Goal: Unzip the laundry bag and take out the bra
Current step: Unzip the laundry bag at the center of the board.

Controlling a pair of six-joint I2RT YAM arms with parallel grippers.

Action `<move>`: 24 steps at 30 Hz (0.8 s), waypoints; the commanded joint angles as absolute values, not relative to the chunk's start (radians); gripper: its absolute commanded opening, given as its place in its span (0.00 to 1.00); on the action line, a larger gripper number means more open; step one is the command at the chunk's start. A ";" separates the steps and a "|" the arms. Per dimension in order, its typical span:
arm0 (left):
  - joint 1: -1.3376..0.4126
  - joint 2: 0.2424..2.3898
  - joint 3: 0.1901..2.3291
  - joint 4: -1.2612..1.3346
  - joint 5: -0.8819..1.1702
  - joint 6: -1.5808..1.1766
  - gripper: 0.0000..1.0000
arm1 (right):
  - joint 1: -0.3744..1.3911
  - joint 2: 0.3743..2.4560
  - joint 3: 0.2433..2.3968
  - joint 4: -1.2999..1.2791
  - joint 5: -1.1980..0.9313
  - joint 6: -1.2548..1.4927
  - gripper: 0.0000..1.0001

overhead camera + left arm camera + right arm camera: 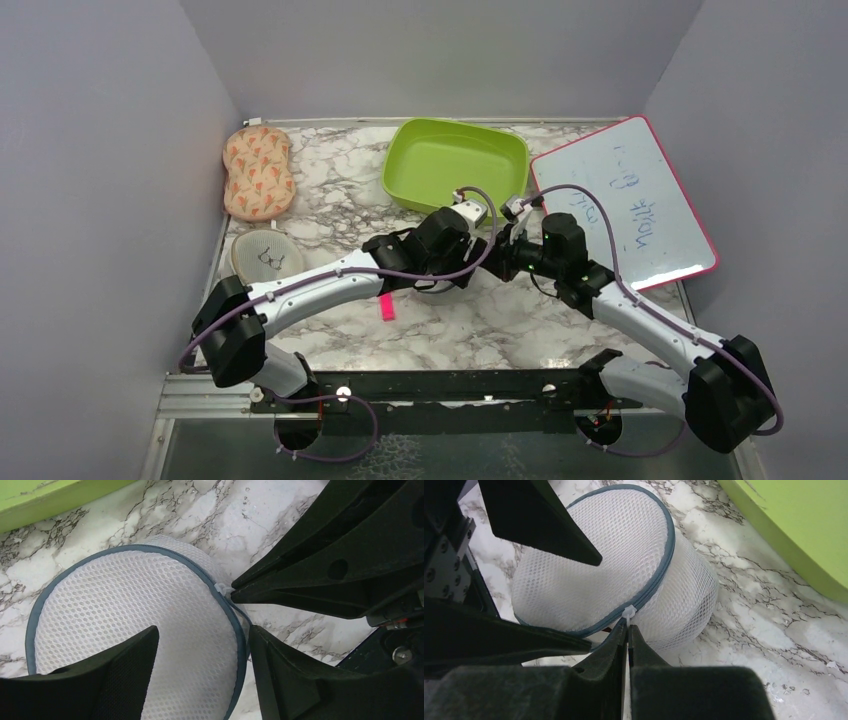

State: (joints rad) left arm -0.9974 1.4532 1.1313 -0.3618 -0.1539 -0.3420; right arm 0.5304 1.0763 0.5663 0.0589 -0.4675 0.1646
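The laundry bag point(125, 595) is a round white mesh case with a blue-grey zip rim, and it rests on the marble table. My left gripper point(200, 665) is open and straddles its rim, with one finger point(115, 680) over the dome and the other point(290, 680) outside the rim. My right gripper point(628, 630) is shut on the white zip pull point(629, 612) at the bag's point(614, 555) side. In the top view both grippers meet at mid-table and cover the bag. The bra is hidden.
A lime green tray point(455, 165) stands just behind the grippers, with a pink-framed whiteboard point(625, 205) to its right. At the left lie an orange-patterned pad point(258, 172) and a beige mesh case with a bra icon point(268, 255). A pink tag point(386, 307) lies near the left arm.
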 commanded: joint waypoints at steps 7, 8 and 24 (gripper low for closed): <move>-1.014 1.467 1.142 -0.362 -0.230 -0.243 0.20 | 0.538 1.062 0.569 0.036 -0.480 0.162 0.01; -1.014 1.465 1.143 -0.364 -0.213 -0.224 0.16 | 0.538 1.067 0.571 0.045 -0.474 0.160 0.01; -1.017 1.338 1.105 -0.368 -0.121 0.049 0.00 | 0.510 1.297 0.680 0.256 -0.305 0.132 0.01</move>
